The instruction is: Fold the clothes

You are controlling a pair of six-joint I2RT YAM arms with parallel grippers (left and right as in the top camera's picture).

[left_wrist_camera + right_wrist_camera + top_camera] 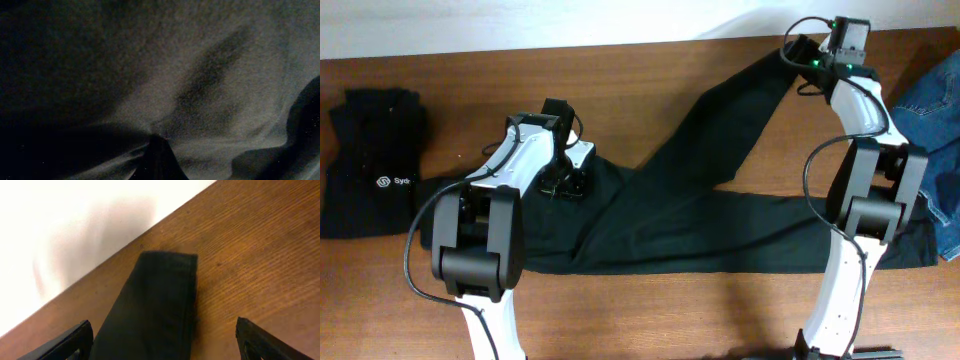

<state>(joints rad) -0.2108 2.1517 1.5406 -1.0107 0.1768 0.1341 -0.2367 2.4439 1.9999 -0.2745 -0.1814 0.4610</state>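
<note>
Two arms reach over a wooden counter [650,310] in the overhead view, where the black trousers [700,225] lie spread out. The waist sits toward the left. One leg runs flat along the front of the counter to the right, and the other slants up toward the far right corner. The left end effector [565,182] is down on the waist area, touching the cloth. The right end effector [800,52] hangs at the tip of the slanted leg, by the far edge of the counter. A folded black top [370,160] with a small white logo lies at the left end, apart from the trousers. Blue jeans [935,100] lie at the right edge, beside the right arm.

In the left wrist view, black cloth fills nearly everything. The fingers are pressed together at the bottom centre, and creases in the trousers [200,75] run to a pucker at their tip, so they pinch the cloth.

In the right wrist view, the two fingers [75,340] stand spread wide. The end of the trouser leg lies flat on the wood between them, touching neither.
</note>
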